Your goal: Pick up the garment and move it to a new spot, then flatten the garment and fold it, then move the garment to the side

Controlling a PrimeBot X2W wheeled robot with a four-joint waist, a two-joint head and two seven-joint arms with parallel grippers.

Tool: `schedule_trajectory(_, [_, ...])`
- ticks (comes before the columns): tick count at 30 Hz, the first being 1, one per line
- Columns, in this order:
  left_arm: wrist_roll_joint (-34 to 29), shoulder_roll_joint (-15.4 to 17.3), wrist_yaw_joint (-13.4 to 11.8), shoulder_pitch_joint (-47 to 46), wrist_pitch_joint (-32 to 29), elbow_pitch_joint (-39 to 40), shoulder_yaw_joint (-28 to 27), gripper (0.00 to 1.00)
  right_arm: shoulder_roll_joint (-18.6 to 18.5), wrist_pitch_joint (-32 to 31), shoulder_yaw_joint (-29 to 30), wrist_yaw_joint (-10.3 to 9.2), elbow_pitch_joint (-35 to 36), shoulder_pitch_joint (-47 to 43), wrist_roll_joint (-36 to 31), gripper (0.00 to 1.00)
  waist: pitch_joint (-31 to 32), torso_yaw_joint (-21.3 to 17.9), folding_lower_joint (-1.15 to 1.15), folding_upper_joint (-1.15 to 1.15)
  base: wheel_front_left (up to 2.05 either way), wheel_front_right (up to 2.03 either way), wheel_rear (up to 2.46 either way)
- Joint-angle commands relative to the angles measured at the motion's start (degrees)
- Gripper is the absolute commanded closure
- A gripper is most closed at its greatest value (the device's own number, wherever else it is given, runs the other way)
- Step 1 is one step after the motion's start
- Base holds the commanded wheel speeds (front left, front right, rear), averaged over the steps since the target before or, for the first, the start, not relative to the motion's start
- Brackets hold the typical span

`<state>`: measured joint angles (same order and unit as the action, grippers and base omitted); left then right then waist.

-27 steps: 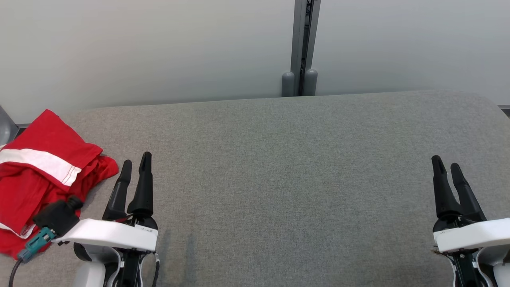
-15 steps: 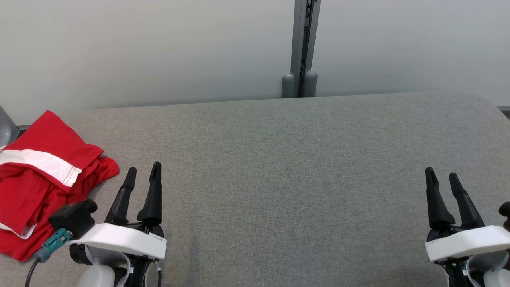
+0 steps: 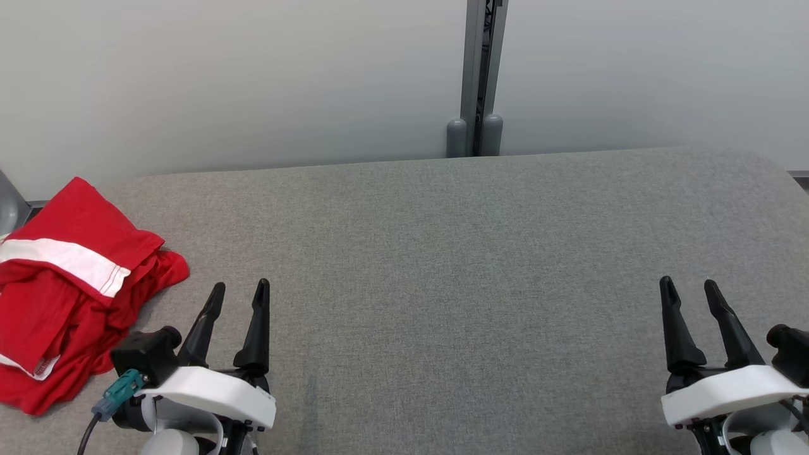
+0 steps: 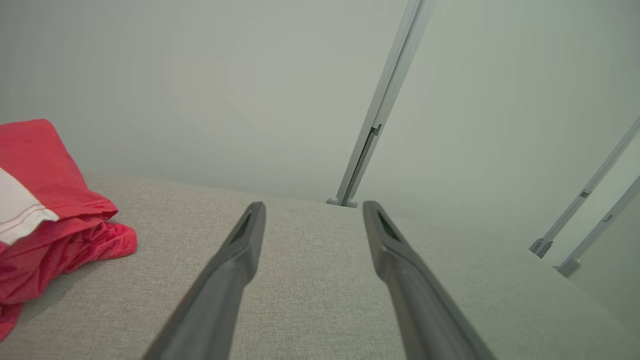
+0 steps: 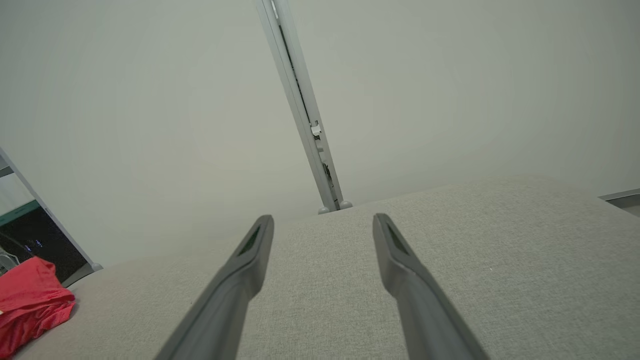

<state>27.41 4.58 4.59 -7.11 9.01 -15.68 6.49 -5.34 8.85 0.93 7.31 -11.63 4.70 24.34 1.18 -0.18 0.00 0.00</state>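
- Crumpled red fabric garment with a white stripe [image 3: 69, 297] lies at the frame's left edge on the grey cloth-covered table [image 3: 474, 253].
- Lower left: left gripper [image 3: 240, 289], spread apart, empty.
- Lower right: right gripper [image 3: 686, 284], spread apart, empty.

The garment [image 3: 69, 297] is red with a white band stitched across it. It lies bunched in a loose, crumpled heap at the far left edge of the grey tabletop [image 3: 455, 265], untouched.
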Motion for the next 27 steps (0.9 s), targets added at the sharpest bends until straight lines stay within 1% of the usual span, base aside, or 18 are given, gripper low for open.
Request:
schedule_trajectory(1, [-1.9,0.49,-0.49,-0.12,0.61,-0.22,0.23,0.0,-0.21,0.72,0.02,0.24,0.07,0.05,-1.95,0.0,0.04,0.02,0.0,0.0,0.0,0.0,0.0])
schedule_trajectory(16, [-9.73,0.79,-2.72,-0.72,2.61,-4.86,1.42,0.0,0.32,0.16,0.31,0.26,-2.3,-0.11,-9.77,0.0,0.68,0.27,0.0,0.0,0.0,0.0,0.0])
schedule_trajectory(27, [-12.96,0.54,-3.52,-1.25,3.82,-7.43,1.92,0.0,0.63,-0.1,0.54,0.27,-3.14,-0.45,-13.35,0.0,1.19,0.36,0.0,0.0,0.0,0.0,0.0])
